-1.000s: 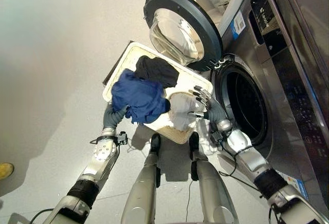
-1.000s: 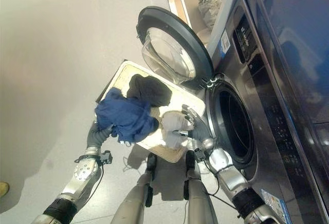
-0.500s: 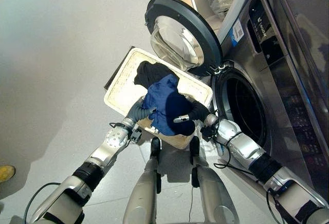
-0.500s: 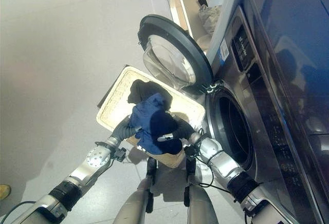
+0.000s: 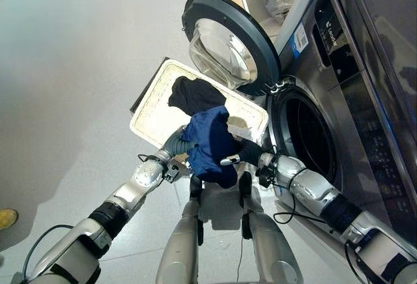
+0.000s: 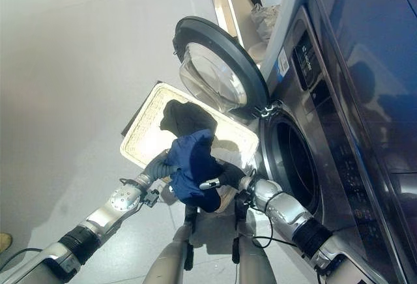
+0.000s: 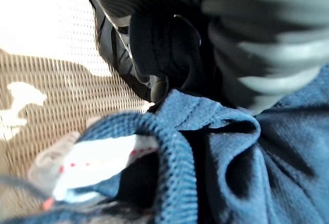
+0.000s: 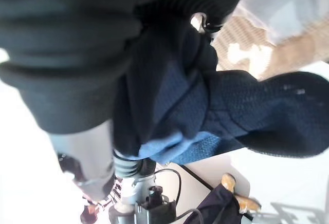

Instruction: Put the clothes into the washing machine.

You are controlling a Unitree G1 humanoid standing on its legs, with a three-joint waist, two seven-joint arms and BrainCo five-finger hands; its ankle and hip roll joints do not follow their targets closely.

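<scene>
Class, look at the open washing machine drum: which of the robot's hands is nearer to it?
Right. The right hand, under the blue garment, sits just beside the drum opening; the left hand is on the garment's far side, over the basket.

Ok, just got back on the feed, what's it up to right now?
The robot holds a blue garment between its left hand and right hand, bunched over the near edge of the white laundry basket. A black garment lies in the basket. The washing machine's door stands open and nothing is in the drum opening yet.
</scene>
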